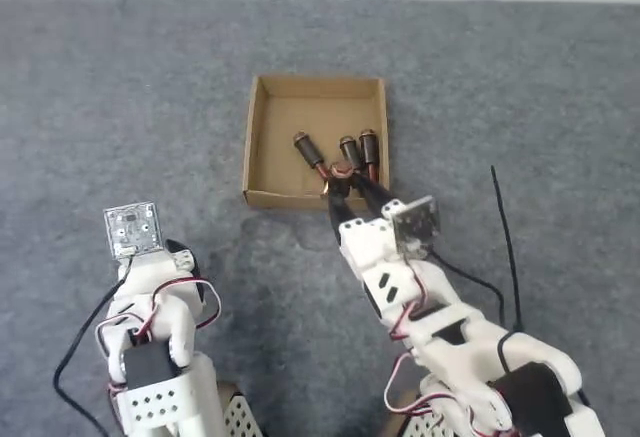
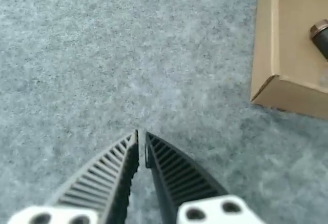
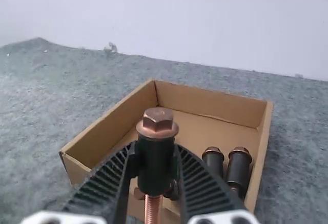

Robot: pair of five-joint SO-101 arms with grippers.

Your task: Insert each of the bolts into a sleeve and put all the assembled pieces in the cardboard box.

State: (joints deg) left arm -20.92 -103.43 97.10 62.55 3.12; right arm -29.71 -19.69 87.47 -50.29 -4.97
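At eight o'clock the left gripper (image 2: 141,138) hangs empty, jaws together. The right gripper (image 3: 155,149) clamps an assembled piece (image 3: 155,170) over the cardboard box (image 3: 110,126), near its front wall. Released here, it may tip outside or knock the two finished pieces (image 3: 239,165) at one o'clock.

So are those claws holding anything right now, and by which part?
The right gripper clamps a bolt by the black sleeve around it, over the cardboard box. The left gripper is shut on nothing.
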